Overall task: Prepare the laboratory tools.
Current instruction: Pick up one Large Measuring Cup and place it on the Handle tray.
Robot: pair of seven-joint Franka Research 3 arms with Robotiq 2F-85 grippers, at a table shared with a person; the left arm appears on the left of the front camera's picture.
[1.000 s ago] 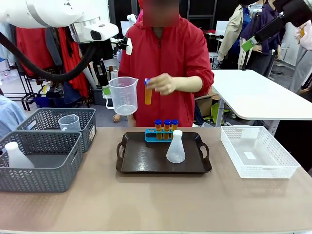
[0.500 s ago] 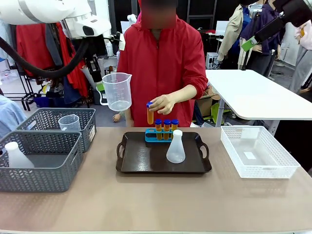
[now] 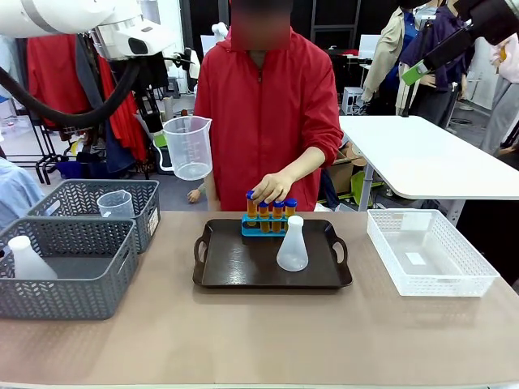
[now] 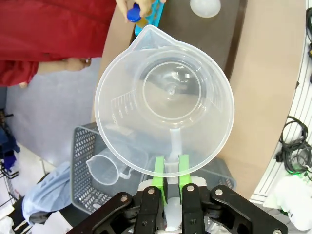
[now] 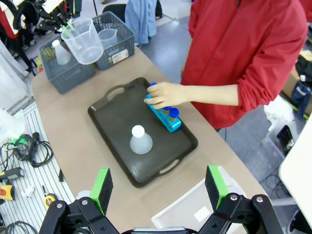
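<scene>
My left gripper [image 3: 162, 144] [image 4: 170, 170] is shut on the handle of the clear measuring beaker [image 3: 187, 147] [image 4: 165, 105], held upright high above the table's back left. On the dark tray [image 3: 243, 284] [image 5: 112, 117] stands the small blue tube rack [image 3: 263, 227] [image 5: 171, 122] with several blue-capped tubes [image 3: 278, 207] of orange liquid. The person's hand [image 3: 272, 186] [image 5: 165, 95] rests on the leftmost tube in the rack. The translucent white conical flask [image 3: 292, 245] [image 5: 141, 140] stands in front of the rack. My right gripper [image 5: 159, 187] [image 3: 415, 73] hangs open high at the right.
Two grey mesh baskets stand at the left: the near basket [image 3: 73, 284] holds a white flask [image 3: 28, 259], the far basket [image 3: 142, 198] a small beaker [image 3: 115, 204]. A white lattice bin [image 3: 430, 251] sits at the right. The person stands behind the tray.
The person's hand has brought a tube down from chest height into the rack. My left gripper has carried the beaker up and to the left.
</scene>
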